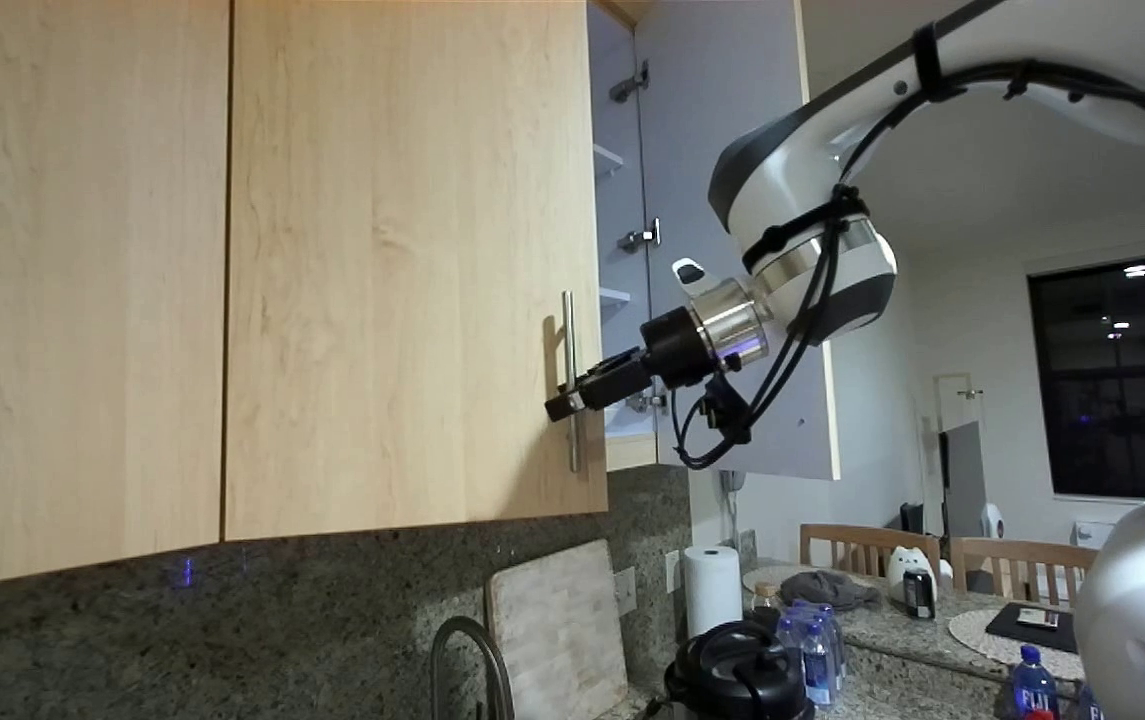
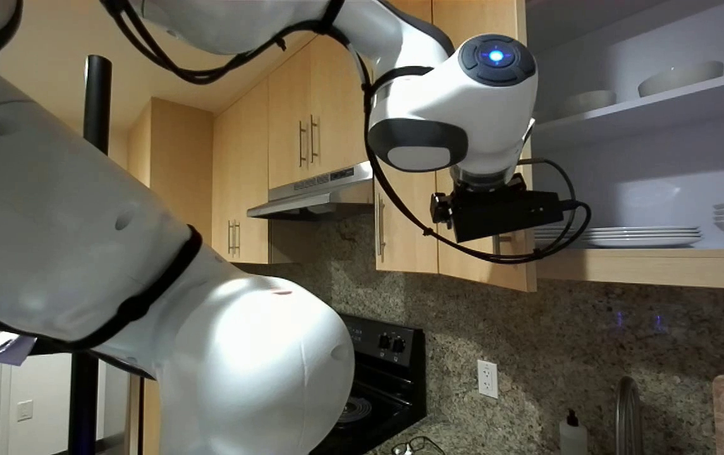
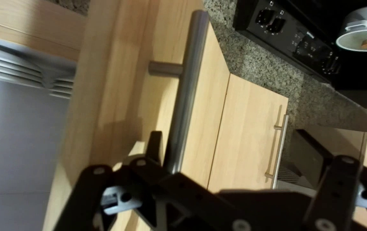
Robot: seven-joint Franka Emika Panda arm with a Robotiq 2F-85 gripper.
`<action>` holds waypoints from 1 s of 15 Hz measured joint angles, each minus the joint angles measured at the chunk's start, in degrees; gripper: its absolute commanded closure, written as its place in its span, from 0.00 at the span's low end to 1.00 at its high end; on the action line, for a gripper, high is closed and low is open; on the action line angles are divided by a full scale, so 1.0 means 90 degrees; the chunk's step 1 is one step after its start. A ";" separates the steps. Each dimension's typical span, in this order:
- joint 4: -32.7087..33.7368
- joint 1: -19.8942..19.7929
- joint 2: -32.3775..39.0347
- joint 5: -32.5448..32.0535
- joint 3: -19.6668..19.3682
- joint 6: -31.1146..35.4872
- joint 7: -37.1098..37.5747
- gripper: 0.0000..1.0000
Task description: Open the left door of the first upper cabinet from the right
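Observation:
The left door (image 1: 392, 260) is a light maple panel with a vertical steel bar handle (image 1: 570, 340). It stands ajar, angled out from the first upper cabinet (image 2: 652, 268), whose pale shelves show in an exterior view. The door also shows in the wrist view (image 3: 201, 138). My gripper (image 1: 564, 405) is at the lower half of the handle. In the wrist view its jaws (image 3: 234, 150) are wide apart. The handle (image 3: 188, 86) runs between them, close beside the left finger; whether they touch I cannot tell. The fingertips are hidden in an exterior view behind the wrist camera (image 2: 504, 212).
The cabinet's pale right door (image 1: 722, 200) is swung open beside my arm. Plates (image 2: 643, 237) and bowls (image 2: 681, 79) sit on the shelves. A shut neighbouring door (image 2: 406, 221) has its own handle. A range hood (image 2: 317, 189) lies beyond; a faucet (image 1: 472, 640) and cutting board (image 1: 562, 620) are below.

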 measured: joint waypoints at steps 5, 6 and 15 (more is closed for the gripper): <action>-0.0009 -0.0536 -0.0236 -0.0847 -0.0105 -0.1072 0.0015 0.00; -0.0009 -0.0667 -0.0276 -0.0908 -0.0034 -0.1211 0.0009 0.00; -0.0021 -0.1527 -0.0571 -0.0989 0.0684 -0.1766 -0.0019 0.00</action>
